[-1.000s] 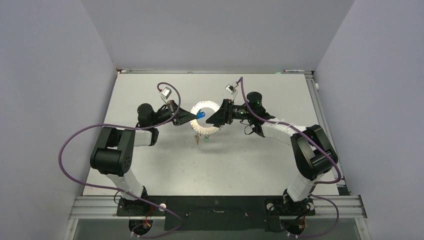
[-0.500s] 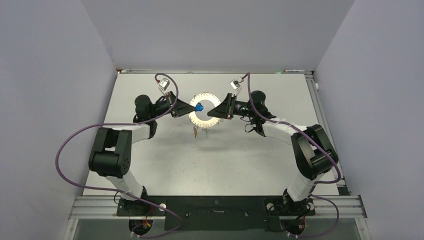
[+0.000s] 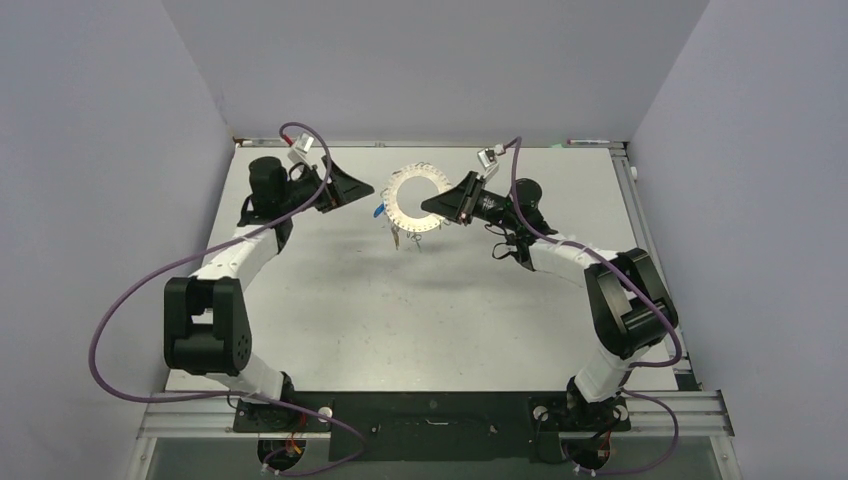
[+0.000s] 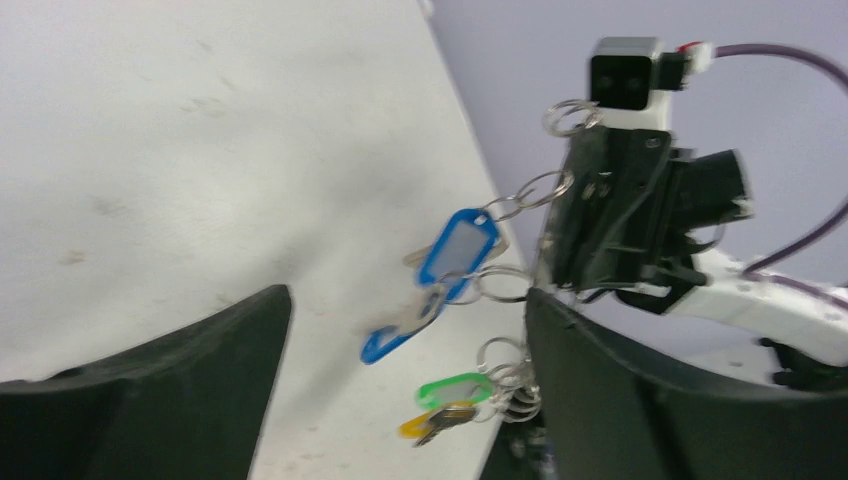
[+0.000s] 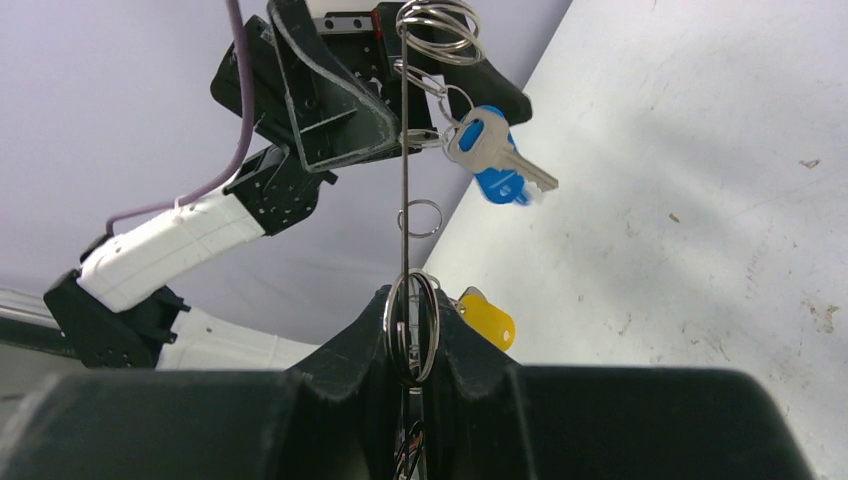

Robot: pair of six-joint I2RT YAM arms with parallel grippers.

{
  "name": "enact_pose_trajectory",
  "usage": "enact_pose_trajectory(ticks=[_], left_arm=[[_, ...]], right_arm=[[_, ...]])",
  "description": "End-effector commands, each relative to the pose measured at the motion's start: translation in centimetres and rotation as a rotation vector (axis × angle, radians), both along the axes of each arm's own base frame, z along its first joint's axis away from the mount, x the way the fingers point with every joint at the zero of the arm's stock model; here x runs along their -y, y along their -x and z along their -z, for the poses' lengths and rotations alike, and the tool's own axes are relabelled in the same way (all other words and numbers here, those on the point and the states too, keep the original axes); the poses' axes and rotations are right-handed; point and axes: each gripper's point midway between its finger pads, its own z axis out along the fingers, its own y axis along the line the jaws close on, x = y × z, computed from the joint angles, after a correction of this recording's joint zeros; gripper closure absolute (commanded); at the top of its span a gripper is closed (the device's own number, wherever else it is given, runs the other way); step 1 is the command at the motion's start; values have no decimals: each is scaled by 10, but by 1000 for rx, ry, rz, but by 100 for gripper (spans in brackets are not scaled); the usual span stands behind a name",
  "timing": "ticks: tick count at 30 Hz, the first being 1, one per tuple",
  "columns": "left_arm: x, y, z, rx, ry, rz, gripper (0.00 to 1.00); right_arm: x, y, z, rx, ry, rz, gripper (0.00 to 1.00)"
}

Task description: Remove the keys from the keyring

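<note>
Gripping keyring (image 5: 403,250) w/ R fingers (image 5: 345,370); L fingers (image 4: 200,380) open, empty. Thin, stiff, slick, flat ring. Pinch light, swingy keys (image 5: 490,145) by tag (image 4: 455,245).

You see that the keyring (image 5: 404,250) is a thin, flat ring, pale cream-white, with a light shine. The small split rings (image 5: 438,20) on it are polished metal, and the keys (image 5: 480,142) look like the same smooth silver metal. The blue tag (image 4: 458,245), the green tag (image 4: 452,388) and the yellow tag (image 5: 487,318) are smooth glossy plastic. The left gripper (image 4: 405,300) and the right gripper (image 5: 410,335) have fingers (image 4: 190,390) of black plastic, mostly matt. The table (image 5: 700,200) is pale and matt, with small scuffs and specks
</note>
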Motion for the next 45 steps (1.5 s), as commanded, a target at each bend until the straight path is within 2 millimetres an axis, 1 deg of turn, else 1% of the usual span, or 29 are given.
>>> enact_pose_trajectory(ticks=[1, 3, 4, 6, 8, 9, 10, 11, 13, 15, 16, 17, 18, 20, 22, 23, 25, 27, 28, 29, 32, 34, 36, 38, 41, 45], left_arm=[[-40, -13, -14, 138, -291, -175, 4], [-58, -16, -18, 149, -381, -268, 4], [-68, -18, -27, 174, -418, -319, 4], [-84, -17, -51, 267, -454, -393, 4], [-95, -18, -77, 340, -437, -447, 4], [-104, -19, -84, 336, -425, -462, 4], [-105, -19, -83, 329, -424, -427, 4], [-99, -17, -82, 338, -420, -365, 4], [-87, -13, -74, 314, -439, -316, 4], [-64, -3, -68, 364, -486, -280, 4], [-46, 4, -68, 423, -505, -249, 4], [-34, 9, -65, 429, -507, -219, 4], [-22, 13, -61, 418, -488, -176, 4], [-4, 15, -61, 441, -424, -140, 4], [15, 20, -60, 458, -362, -86, 4], [24, 21, -60, 462, -339, -65, 3], [43, 24, -55, 472, -318, -29, 0], [62, 27, -45, 483, -331, 6, 8], [68, 27, -40, 488, -336, 10, 11], [73, 26, -35, 491, -334, 9, 16], [75, 16, -33, 524, -302, -33, 30], [79, 14, -32, 551, -285, -40, 37], [83, 12, -29, 581, -282, -44, 41], [87, 10, -22, 590, -297, -54, 44], [86, 2, -9, 596, -325, -95, 50], [87, -8, -2, 605, -338, -123, 54]], right_arm=[[8, -24, -54, 111, -126, 107, 95], [10, -31, -54, 100, -135, 137, 95], [12, -36, -56, 100, -138, 152, 95], [14, -44, -55, 91, -131, 184, 95], [18, -54, -56, 78, -129, 220, 95], [19, -58, -58, 76, -134, 233, 95], [19, -60, -59, 70, -138, 242, 95], [19, -64, -61, 64, -144, 251, 95], [20, -69, -64, 50, -156, 268, 95], [20, -74, -65, 31, -160, 283, 95], [20, -77, -65, 20, -156, 289, 95], [20, -80, -64, 3, -147, 295, 95], [18, -84, -61, -20, -129, 300, 95], [16, -92, -52, -78, -81, 315, 95], [14, -99, -52, -98, -34, 341, 95], [14, -102, -46, -126, -2, 358, 95], [11, -105, -45, -137, 23, 377, 95], [9, -105, -45, -145, 21, 384, 95], [8, -104, -45, -148, 24, 387, 95], [5, -103, -45, -147, 28, 387, 95], [3, -103, -45, -147, 43, 397, 95], [3, -103, -45, -149, 48, 401, 95], [1, -102, -46, -142, 48, 400, 95], [-3, -99, -48, -133, 46, 386, 95], [-7, -97, -51, -126, 43, 374, 95], [-8, -95, -52, -124, 35, 363, 95]])
